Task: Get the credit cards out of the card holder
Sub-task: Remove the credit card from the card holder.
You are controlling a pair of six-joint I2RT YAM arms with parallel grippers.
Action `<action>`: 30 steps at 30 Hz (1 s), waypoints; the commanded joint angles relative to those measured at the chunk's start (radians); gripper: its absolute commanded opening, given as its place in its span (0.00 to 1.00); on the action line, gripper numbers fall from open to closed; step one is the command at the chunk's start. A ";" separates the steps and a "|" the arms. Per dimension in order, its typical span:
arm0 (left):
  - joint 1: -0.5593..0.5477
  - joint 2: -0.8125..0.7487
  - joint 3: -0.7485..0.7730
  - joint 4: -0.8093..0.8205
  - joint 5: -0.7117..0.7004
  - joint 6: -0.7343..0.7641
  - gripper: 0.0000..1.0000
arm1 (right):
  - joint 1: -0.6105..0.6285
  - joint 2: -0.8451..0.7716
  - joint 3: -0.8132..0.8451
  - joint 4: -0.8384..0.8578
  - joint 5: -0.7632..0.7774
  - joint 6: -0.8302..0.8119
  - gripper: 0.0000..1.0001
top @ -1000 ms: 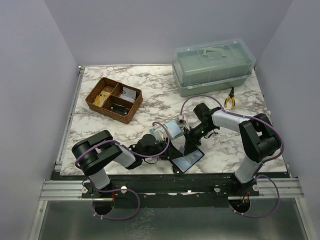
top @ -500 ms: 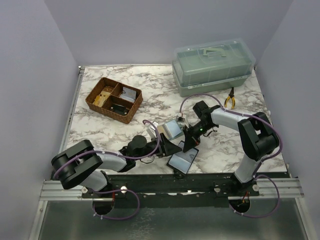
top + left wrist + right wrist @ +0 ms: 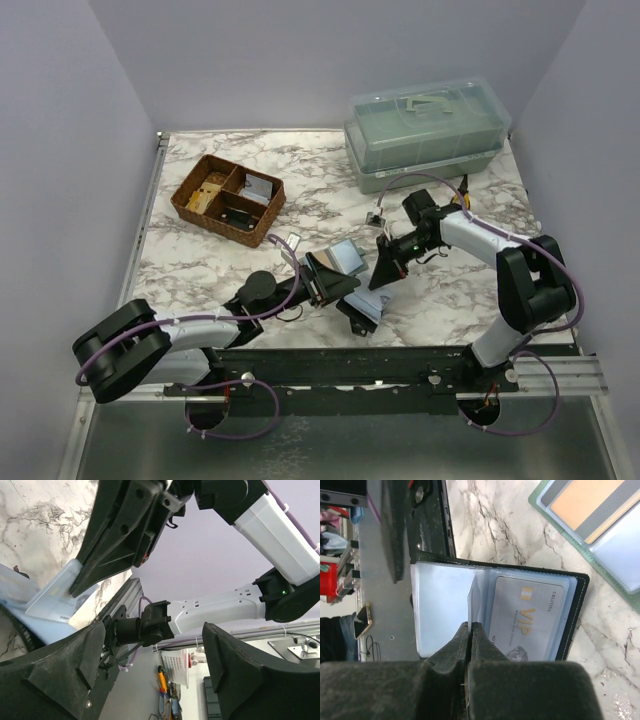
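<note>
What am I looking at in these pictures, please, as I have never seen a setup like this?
Two robot arms are bolted at the near edge of a white marble-patterned table. One picture looks down from above; the other two come from a camera on each wrist. On the table lie a brown wicker divided tray, a pale green lidded plastic box and a small black open wallet holding a pale VIP card. The left end effector is open and empty. The right end effector is shut at a pale leaf inside the wallet; whether it grips it is unclear.
</note>
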 commanded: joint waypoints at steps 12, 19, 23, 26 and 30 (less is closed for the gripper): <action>0.006 0.168 0.114 0.007 0.007 -0.002 0.84 | -0.046 -0.124 -0.058 0.143 -0.005 0.137 0.00; 0.007 0.153 0.207 -0.414 -0.083 -0.022 0.80 | -0.046 -0.172 -0.099 0.224 0.058 0.207 0.00; 0.008 0.173 0.225 -0.473 -0.100 -0.040 0.77 | -0.058 -0.164 -0.094 0.230 0.007 0.233 0.00; 0.008 0.182 0.237 -0.471 -0.097 -0.013 0.73 | -0.072 -0.150 -0.087 0.218 -0.067 0.247 0.00; 0.007 0.185 0.252 -0.468 -0.104 0.030 0.71 | -0.097 -0.130 -0.082 0.200 -0.142 0.254 0.00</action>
